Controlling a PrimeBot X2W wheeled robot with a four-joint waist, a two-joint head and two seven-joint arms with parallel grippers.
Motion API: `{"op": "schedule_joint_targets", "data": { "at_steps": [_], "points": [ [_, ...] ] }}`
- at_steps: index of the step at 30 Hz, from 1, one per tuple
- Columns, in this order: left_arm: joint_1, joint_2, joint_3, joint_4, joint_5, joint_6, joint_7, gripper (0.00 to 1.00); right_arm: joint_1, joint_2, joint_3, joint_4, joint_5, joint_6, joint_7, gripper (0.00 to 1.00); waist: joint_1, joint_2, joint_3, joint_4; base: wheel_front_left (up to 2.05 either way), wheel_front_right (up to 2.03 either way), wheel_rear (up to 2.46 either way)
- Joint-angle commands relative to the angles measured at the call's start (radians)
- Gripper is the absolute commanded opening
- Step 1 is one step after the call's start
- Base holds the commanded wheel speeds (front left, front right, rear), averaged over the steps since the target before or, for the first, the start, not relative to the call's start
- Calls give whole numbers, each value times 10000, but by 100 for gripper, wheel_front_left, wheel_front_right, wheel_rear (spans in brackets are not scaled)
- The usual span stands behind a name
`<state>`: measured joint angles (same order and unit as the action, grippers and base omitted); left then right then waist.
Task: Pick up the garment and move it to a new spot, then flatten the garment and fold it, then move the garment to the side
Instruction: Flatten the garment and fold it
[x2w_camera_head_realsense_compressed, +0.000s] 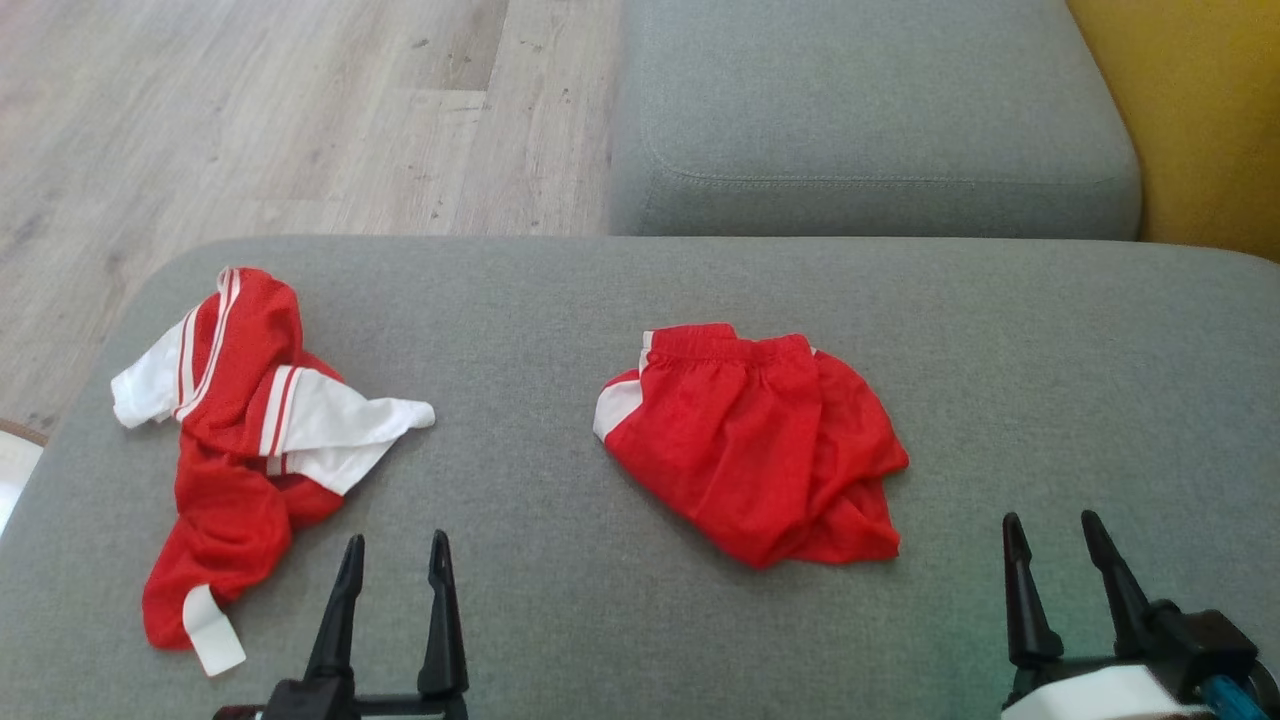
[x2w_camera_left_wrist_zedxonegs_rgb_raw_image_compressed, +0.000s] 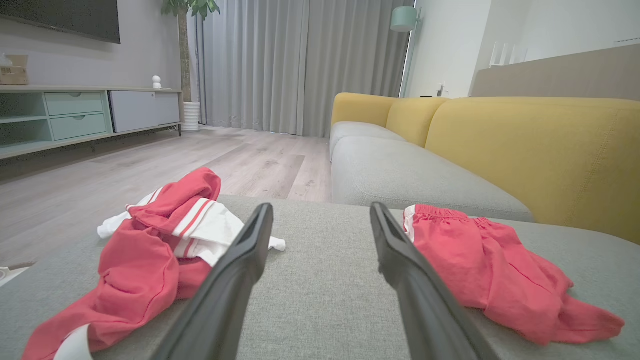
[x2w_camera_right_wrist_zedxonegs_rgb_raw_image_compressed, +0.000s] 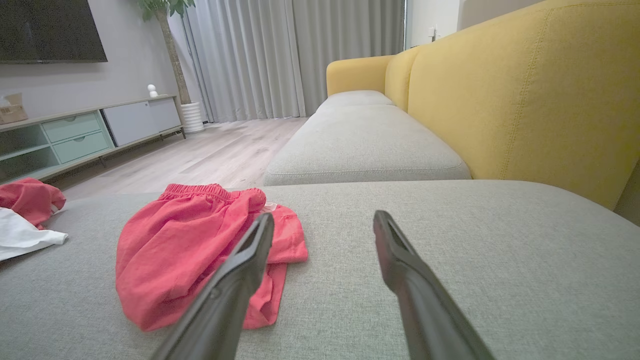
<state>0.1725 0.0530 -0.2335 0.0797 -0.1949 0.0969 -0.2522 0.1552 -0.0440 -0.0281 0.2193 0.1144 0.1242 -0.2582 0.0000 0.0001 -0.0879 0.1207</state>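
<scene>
Head view: the red shorts (x2w_camera_head_realsense_compressed: 755, 450) lie bunched on the grey cushion (x2w_camera_head_realsense_compressed: 560, 300), and a crumpled red-and-white jersey (x2w_camera_head_realsense_compressed: 250, 420) lies well to the left of the shorts. The left gripper (x2w_camera_head_realsense_compressed: 397, 545) hangs nearer the robot than the shorts and to their left. The right gripper (x2w_camera_head_realsense_compressed: 1051, 522) hangs near their lower right. Both have their fingers spread wide and empty, and nothing has been lifted yet.

Left wrist view: this gripper (x2w_camera_left_wrist_zedxonegs_rgb_raw_image_compressed: 322, 210) points at bare fabric left of the shorts (x2w_camera_left_wrist_zedxonegs_rgb_raw_image_compressed: 480, 265), with the jersey (x2w_camera_left_wrist_zedxonegs_rgb_raw_image_compressed: 150, 250) further left. The task names one garment and two are within reach, so a reach to the wrong one is a real risk.

Right wrist view: the shorts (x2w_camera_right_wrist_zedxonegs_rgb_raw_image_compressed: 185, 250) lie left of the gripper (x2w_camera_right_wrist_zedxonegs_rgb_raw_image_compressed: 324, 220), partly behind one finger. They are folded over themselves. A pinch there would likely catch only the top layer, or take in cushion cloth, and the shorts would come up twisted and be hard to flatten.
</scene>
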Motion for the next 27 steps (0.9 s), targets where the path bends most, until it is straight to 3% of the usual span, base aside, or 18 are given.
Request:
{"op": "schedule_joint_targets", "data": {
  "at_steps": [1, 21, 27],
  "points": [
    [-315, -27, 323, -271, 94, 41, -95, 100, -247, -62, 268, -284, 71, 65, -36, 100, 0, -1, -4, 2, 0, 0, 0],
    [-460, -28, -2, 257, 780, -260, -95, 100, -274, -62, 654, -233, 32, 65, -36, 100, 0, -1, 197, -165, 0, 0, 0],
    [-2470, -28, -1104, 1705, 937, -816, -95, 100, -521, -62, 964, -285, -228, 65, -36, 100, 0, -1, 805, -751, 0, 0, 0]
  ]
}}
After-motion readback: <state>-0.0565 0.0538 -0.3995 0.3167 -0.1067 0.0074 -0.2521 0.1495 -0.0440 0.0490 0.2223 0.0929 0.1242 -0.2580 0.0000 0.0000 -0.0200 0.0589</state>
